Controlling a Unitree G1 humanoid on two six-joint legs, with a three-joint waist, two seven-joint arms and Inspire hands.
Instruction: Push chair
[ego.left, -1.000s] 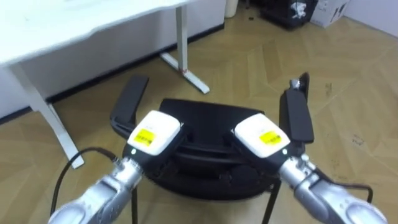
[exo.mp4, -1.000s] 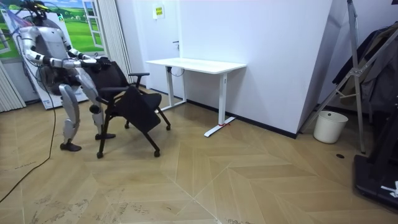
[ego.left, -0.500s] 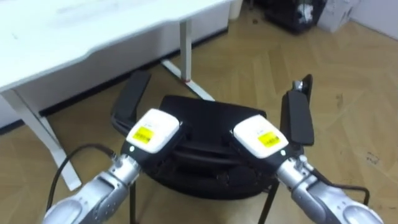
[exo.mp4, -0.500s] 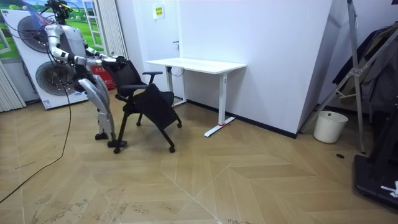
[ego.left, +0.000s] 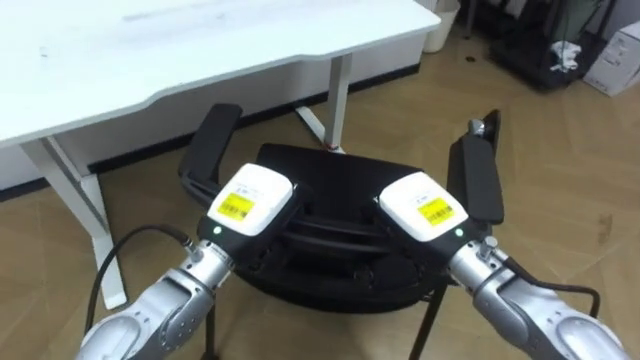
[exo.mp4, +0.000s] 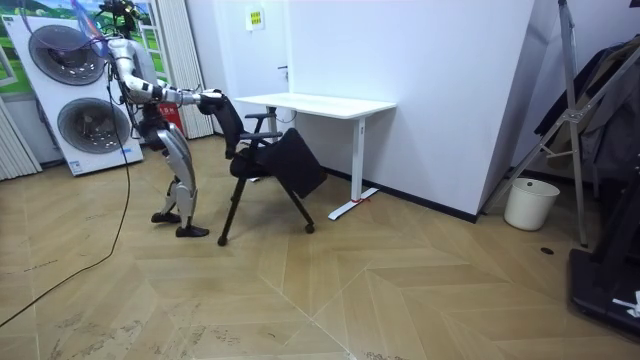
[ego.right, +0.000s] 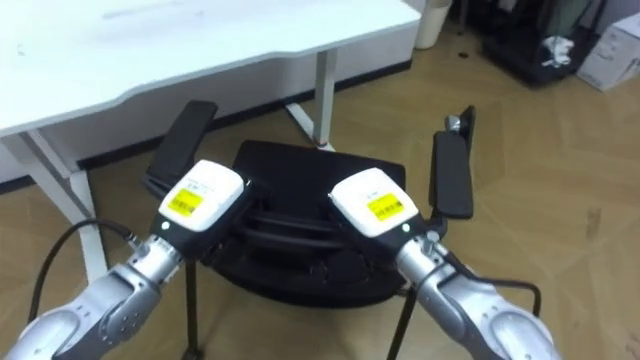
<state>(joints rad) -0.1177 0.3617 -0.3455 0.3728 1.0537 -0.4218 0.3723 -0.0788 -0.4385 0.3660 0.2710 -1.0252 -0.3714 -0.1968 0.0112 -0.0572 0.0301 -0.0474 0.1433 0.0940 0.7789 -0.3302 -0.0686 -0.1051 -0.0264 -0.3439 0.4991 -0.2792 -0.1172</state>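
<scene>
The left hand (ego.left: 247, 200) and right hand (ego.left: 425, 208) rest on the chair (ego.left: 340, 175) back. I cannot tell whether they grip it. The desk (ego.left: 200, 50) stands just beyond.

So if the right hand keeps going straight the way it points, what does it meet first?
The chair, its backrest right at the right hand; beyond that, probably the white desk.

- A plain white wall (exo.mp4: 430, 90) runs along the back, with a small yellow sign (exo.mp4: 256, 17) high on it
- The floor (exo.mp4: 350, 300) is light wood laid in a herringbone pattern
- A white desk (exo.mp4: 315, 103) on slim white legs stands close to the wall
- Two washing machines (exo.mp4: 80, 125) are stacked at the room view's left
- A white bin (exo.mp4: 530, 203) sits by the wall, near a stand hung with dark cloth (exo.mp4: 605, 110)
</scene>
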